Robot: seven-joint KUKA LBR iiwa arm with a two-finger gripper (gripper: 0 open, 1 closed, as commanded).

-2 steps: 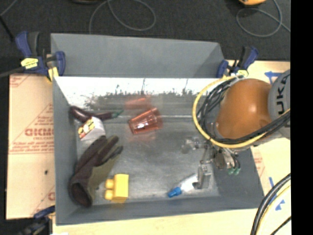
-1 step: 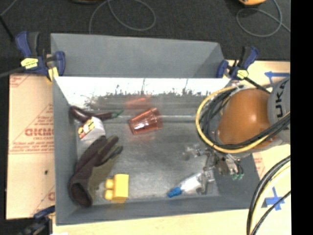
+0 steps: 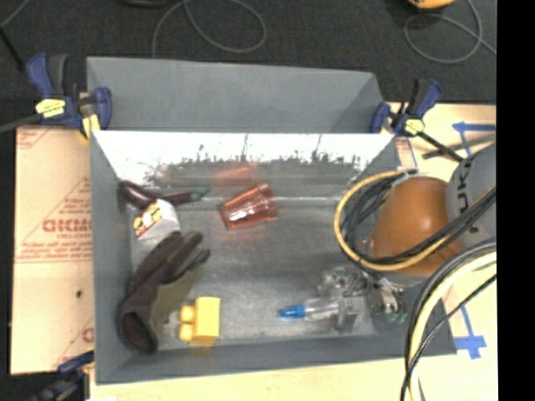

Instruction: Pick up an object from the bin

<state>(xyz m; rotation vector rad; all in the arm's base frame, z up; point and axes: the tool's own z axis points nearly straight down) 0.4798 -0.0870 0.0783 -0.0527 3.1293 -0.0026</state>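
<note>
My gripper [image 3: 345, 299] is low in the bin's front right part, under the arm's orange cover. Just to its left, touching or nearly touching it, lies a small clear thing with a blue tip [image 3: 298, 312] on the bin floor, tip pointing left. Whether the gripper has hold of it I cannot tell. Further left, a yellow block [image 3: 201, 320] rests near the front wall against a dark brown glove [image 3: 157, 284].
An orange translucent cup [image 3: 248, 207] lies on its side at the bin's middle back. At the back left are a white labelled bottle [image 3: 155, 220] and a dark curved toy vegetable with a green stem [image 3: 159, 195]. Bare floor spans the middle.
</note>
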